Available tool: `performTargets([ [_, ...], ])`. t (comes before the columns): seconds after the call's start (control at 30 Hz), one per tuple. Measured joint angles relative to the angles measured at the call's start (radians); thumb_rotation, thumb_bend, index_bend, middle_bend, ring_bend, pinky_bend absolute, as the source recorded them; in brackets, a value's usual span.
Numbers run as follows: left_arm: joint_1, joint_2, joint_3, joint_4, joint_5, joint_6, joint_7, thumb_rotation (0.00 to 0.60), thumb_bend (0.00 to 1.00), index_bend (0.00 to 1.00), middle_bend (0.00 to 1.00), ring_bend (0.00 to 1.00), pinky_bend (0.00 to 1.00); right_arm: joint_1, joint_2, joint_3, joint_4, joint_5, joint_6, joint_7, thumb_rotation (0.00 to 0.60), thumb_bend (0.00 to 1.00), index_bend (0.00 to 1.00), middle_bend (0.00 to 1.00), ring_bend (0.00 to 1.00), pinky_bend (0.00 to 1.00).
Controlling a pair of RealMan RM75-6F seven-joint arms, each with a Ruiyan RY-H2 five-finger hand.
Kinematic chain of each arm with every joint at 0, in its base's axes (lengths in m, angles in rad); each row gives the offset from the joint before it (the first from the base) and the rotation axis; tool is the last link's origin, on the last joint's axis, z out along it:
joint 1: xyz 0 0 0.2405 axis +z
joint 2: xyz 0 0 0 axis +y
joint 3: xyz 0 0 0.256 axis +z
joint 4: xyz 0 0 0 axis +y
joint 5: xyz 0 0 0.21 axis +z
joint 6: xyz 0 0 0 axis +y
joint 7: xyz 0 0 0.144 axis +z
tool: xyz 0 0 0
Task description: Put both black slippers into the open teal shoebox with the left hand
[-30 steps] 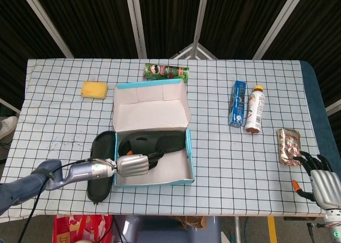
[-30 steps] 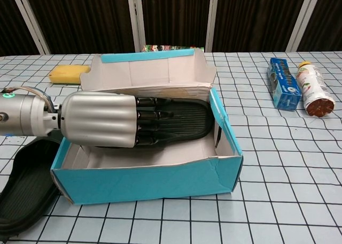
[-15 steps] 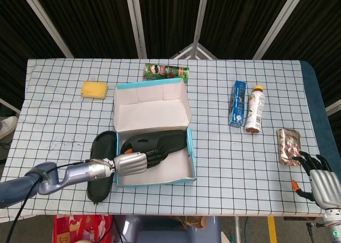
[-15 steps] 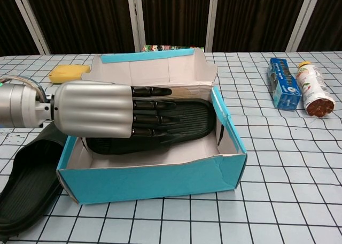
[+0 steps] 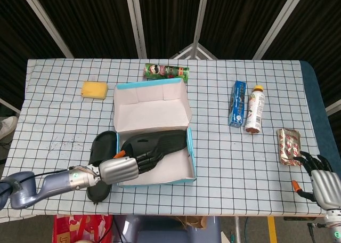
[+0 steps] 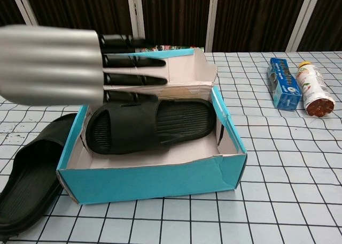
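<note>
Chest view showed one black rubber slipper [image 6: 147, 123] inside the open teal cardboard shoebox [image 6: 155, 177], so the empty, straight-fingered left robot hand [image 6: 80, 65] should next grasp the second black slipper [image 6: 29, 177] left of that shoebox.

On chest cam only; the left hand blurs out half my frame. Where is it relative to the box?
Observer: In the head view the left hand is over the front-left corner of the teal shoebox, with its fingers above the boxed slipper, holding nothing.
Operator: Second slipper fully outside?
Observer: Yes. The second slipper lies flat on the table beside the box's left wall, its near end under the left arm.
Operator: Right hand?
Observer: The right hand is at the table's front-right corner, fingers spread and empty, close to a foil packet.
</note>
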Motion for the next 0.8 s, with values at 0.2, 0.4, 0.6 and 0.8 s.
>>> performTargets([
  [0.2,0.167,0.039,-0.033,-0.166,-0.225,0.149,-0.006,0.600,0.20,0.13,0.16,0.03,0.16,-0.004,0.003,-0.004,-0.005,-0.009,0.007,0.001,0.600,0.36,0.24,0.16,0.20,0.09],
  [0.4,0.336,0.056,-0.037,-0.311,-0.523,0.266,-0.205,0.600,0.19,0.11,0.13,0.01,0.14,-0.004,0.003,-0.004,-0.008,-0.007,0.006,-0.004,0.600,0.36,0.24,0.16,0.20,0.09],
  [0.6,0.398,0.118,-0.038,-0.319,-0.775,0.188,-0.475,0.600,0.19,0.09,0.09,0.00,0.11,0.004,-0.001,-0.006,-0.015,-0.002,-0.014,-0.024,0.600,0.36,0.24,0.16,0.20,0.09],
  [0.8,0.381,0.143,-0.052,-0.277,-0.909,-0.019,-0.610,0.600,0.17,0.09,0.09,0.00,0.10,0.008,-0.001,-0.005,-0.015,0.008,-0.023,-0.028,0.600,0.36,0.24,0.16,0.20,0.09],
])
